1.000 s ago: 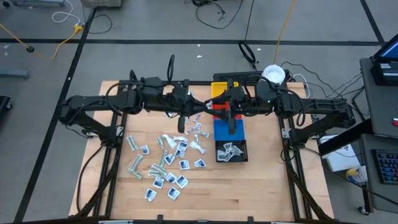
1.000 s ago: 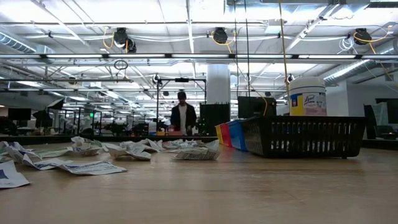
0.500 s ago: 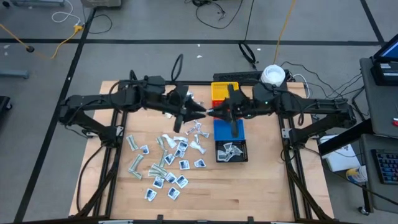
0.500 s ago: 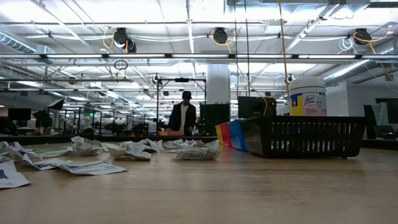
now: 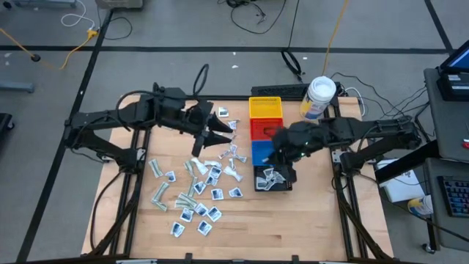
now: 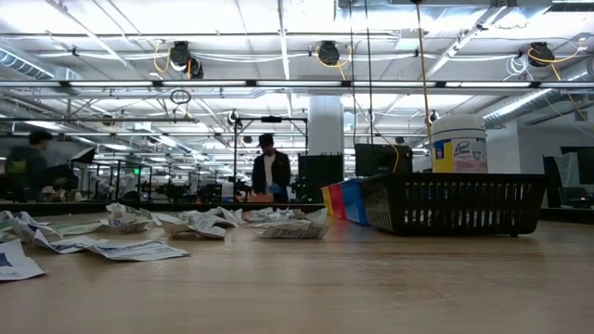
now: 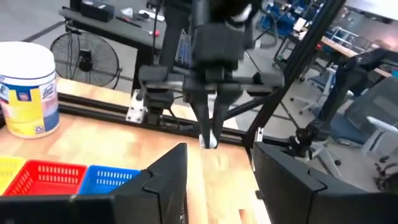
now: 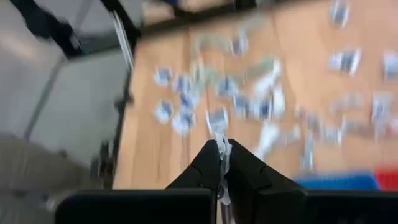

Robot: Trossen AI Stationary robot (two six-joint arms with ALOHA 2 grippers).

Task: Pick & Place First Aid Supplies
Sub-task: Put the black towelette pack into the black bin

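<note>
Many small first aid packets [image 5: 196, 187] lie scattered on the wooden table's left half, and a few more lie in the black bin [image 5: 272, 178]. My right gripper [image 5: 275, 147] hangs above the blue bin [image 5: 258, 152], shut on one small white packet [image 7: 209, 142]. My left gripper [image 5: 217, 132] hovers open above the far end of the scatter with nothing between its fingers [image 7: 166, 186]. Neither gripper shows in the low view. My right gripper pinches the small white packet between its two fingertips [image 8: 208, 163]. One end [image 8: 221, 148] sticks out past the tips. The fingers slant downward toward the table's left side. The packet is lifted clear of the table and the bins.
Yellow [image 5: 265, 108], red [image 5: 262, 129], blue and black bins stand in a row from far to near at the table's middle right. A white jar with a yellow label [image 5: 320, 95] stands at the far right. Bare wood lies near the front edge [image 5: 293, 227].
The two grippers met above the table beside the red bin. My right gripper shut there, and my left gripper opened and drew back toward the table's left. My right gripper then tipped downward and swung toward the near edge, over the blue bin.
</note>
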